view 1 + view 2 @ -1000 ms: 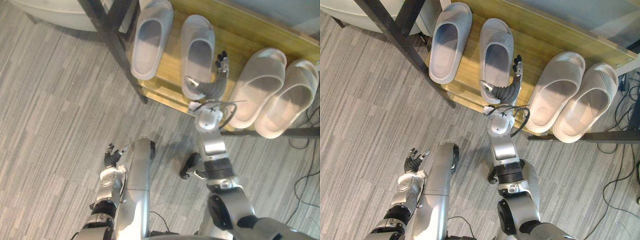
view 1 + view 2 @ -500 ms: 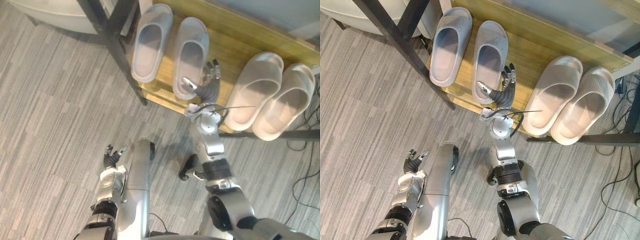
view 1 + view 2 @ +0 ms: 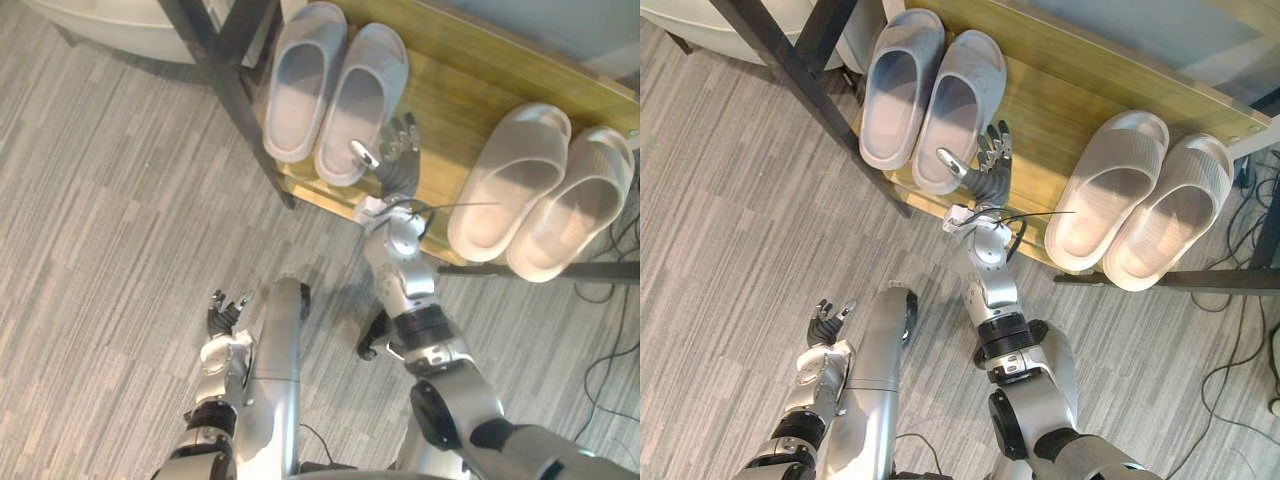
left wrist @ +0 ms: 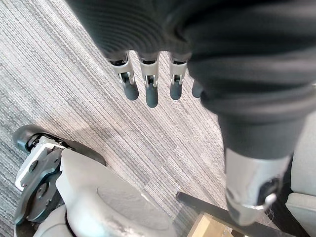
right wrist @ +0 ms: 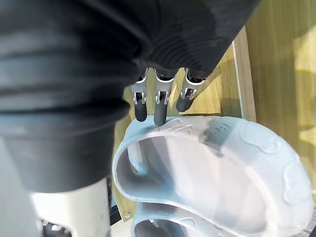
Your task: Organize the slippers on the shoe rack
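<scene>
The right hand (image 3: 985, 172) is open, with straight fingers resting on the near-end right rim of the inner grey slipper (image 3: 958, 95). This slipper lies to the hand's left on the shelf (image 3: 1060, 100). Its long axis runs rearward, just beside its mate (image 3: 895, 80). The left hand (image 3: 827, 322) hangs open and well apart, low over the floor (image 3: 730, 250).

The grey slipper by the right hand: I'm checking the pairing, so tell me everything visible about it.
This slipper is a pale grey one-piece slide, seemingly soft foam, with a broad band over an open footbed. It lies sole down on the wooden shelf, toe away from the robot, angled against its twin. The right hand touches its outer rim with straight fingers.
</scene>
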You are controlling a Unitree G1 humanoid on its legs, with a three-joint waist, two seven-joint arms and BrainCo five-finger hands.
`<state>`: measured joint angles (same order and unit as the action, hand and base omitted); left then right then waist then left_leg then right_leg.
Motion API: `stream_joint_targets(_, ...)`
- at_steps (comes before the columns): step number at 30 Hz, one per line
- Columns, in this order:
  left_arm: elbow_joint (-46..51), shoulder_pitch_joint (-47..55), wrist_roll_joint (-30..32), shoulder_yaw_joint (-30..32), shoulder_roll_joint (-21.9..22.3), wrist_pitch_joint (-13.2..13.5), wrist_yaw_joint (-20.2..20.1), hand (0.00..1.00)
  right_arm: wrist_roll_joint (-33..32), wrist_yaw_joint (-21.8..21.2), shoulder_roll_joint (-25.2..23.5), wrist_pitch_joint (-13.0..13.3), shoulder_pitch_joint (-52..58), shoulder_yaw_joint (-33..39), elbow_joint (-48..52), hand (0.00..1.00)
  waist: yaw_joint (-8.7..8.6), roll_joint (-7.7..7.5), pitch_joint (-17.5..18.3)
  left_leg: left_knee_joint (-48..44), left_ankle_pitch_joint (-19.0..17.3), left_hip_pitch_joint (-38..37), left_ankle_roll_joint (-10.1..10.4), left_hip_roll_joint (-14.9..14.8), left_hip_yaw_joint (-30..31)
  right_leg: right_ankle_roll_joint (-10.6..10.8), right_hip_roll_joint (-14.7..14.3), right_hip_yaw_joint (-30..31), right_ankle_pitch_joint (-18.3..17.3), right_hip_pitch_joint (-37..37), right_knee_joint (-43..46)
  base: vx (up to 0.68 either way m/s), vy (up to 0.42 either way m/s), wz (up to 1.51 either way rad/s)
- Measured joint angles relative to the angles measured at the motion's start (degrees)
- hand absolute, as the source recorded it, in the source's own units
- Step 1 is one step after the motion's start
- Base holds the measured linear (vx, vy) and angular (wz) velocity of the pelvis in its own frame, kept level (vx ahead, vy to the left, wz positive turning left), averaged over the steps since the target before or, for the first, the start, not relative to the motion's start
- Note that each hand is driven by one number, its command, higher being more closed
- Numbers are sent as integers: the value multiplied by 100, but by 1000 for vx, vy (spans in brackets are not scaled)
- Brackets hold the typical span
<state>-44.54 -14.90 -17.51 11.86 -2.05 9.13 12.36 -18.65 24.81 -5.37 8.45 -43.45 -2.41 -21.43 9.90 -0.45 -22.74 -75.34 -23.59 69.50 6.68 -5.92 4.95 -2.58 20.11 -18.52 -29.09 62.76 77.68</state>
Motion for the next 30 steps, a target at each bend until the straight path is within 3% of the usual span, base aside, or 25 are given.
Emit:
stream_joint_targets(6, -10, 7, -1, 22, 54, -5, -3, 0, 73, -8, 172, -82, 43, 7, 30, 0, -7, 4, 1, 116, 41, -195, 30, 16, 30, -19, 3, -53, -15, -198, -62, 5, -10, 4)
stream_joint_targets(10, -54, 77, -1, 33, 68, -10, -20, 0, 259, -6, 152, -104, 657, 18, 504, 0, -32, 6, 2, 357, 42, -643, 17, -32, 17, -8, -57, -146, -8, -678, -352, 17, 3, -1)
stream_joint_targets(17, -38, 458, 53, -16, 136, -68, -145, 0, 1023, -178, 147, -134, 1888, -30, 1361, 0, -276, 2, 6, 1164, 84, -1854, -39, -97, -160, 67, -175, -235, 146, -1828, -1168, 58, -1, -2)
stream_joint_targets(22, -107, 787, 189, -246, 114, -79, -233, 0, 1467, -442, 171, -134, 2709, -225, 1718, 0, -460, -21, 262, 2027, 238, -2877, -75, -364, -571, 125, -316, -361, 400, -2820, -2077, 118, 14, -2)
stream_joint_targets(25, -326, 1113, 417, -961, 92, -72, -396, 0, 1858, -851, 355, -130, 3561, -562, 1695, 0, -514, -96, 662, 3158, 528, -3908, -102, -321, -861, 282, -457, -428, 787, -3720, -3214, 159, 45, -9)
stream_joint_targets(29, -795, 1289, 628, -1474, 33, -80, -557, 0, 2296, -1304, 795, -123, 4134, -661, 927, 0, -720, -252, 1004, 4817, 1098, -5173, -135, -179, -1151, 428, -720, -436, 1490, -4793, -4860, 184, 86, -15)
stream_joint_targets(30, -800, 1306, 631, -1501, 29, -82, -564, 0, 2309, -1321, 808, -124, 4172, -657, 880, 0, -726, -256, 1014, 4909, 1134, -5241, -137, -165, -1179, 441, -732, -439, 1531, -4850, -4950, 146, 65, -17)
